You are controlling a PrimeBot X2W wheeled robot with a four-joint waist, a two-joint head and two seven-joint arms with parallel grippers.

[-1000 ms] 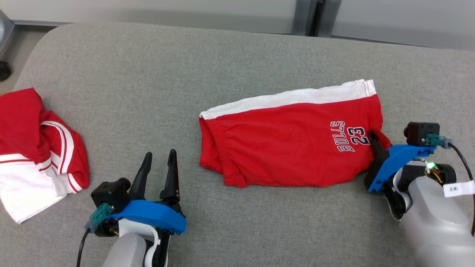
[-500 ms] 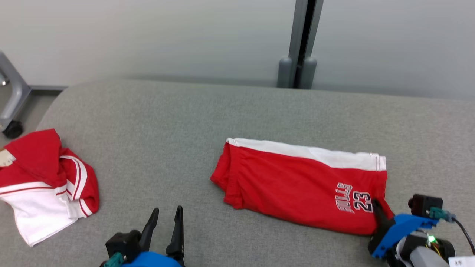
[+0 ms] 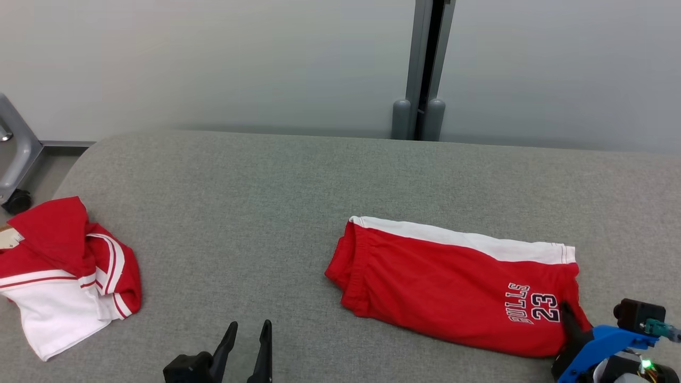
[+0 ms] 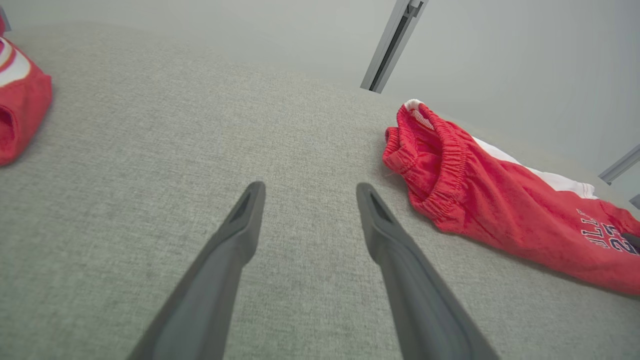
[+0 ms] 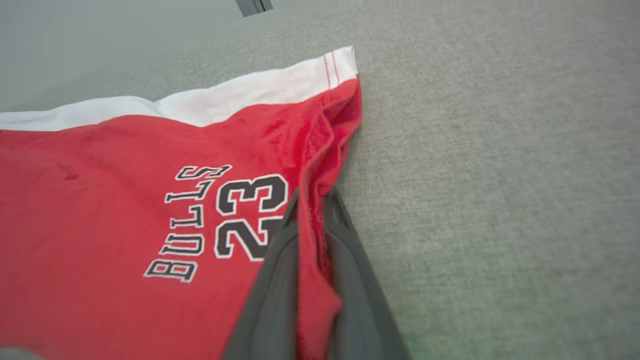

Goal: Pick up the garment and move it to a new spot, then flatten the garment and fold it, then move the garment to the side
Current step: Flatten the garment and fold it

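Observation:
The garment (image 3: 452,287) is a pair of red shorts with a white stripe and "BULLS 23" print, lying folded and flat on the grey padded table (image 3: 239,213), right of centre. My right gripper (image 3: 566,313) is at the shorts' near right corner, shut on a pinch of red hem; in the right wrist view the cloth of the garment (image 5: 125,190) runs up between the fingers of the right gripper (image 5: 312,200). My left gripper (image 3: 249,331) hovers open over bare table left of the shorts. In its own view the left gripper (image 4: 307,192) holds nothing, with the garment's (image 4: 500,200) waistband end to its right.
A second red and white garment (image 3: 64,266) lies crumpled at the table's left edge and also appears as a red and white garment (image 4: 20,100) in the left wrist view. A grey post (image 3: 423,69) stands against the wall behind. A grey frame with a caster (image 3: 13,175) is at far left.
The head camera has tilted up, bringing the wall into view. The shorts have slid to the right in my right gripper's grip. The left gripper stays open.

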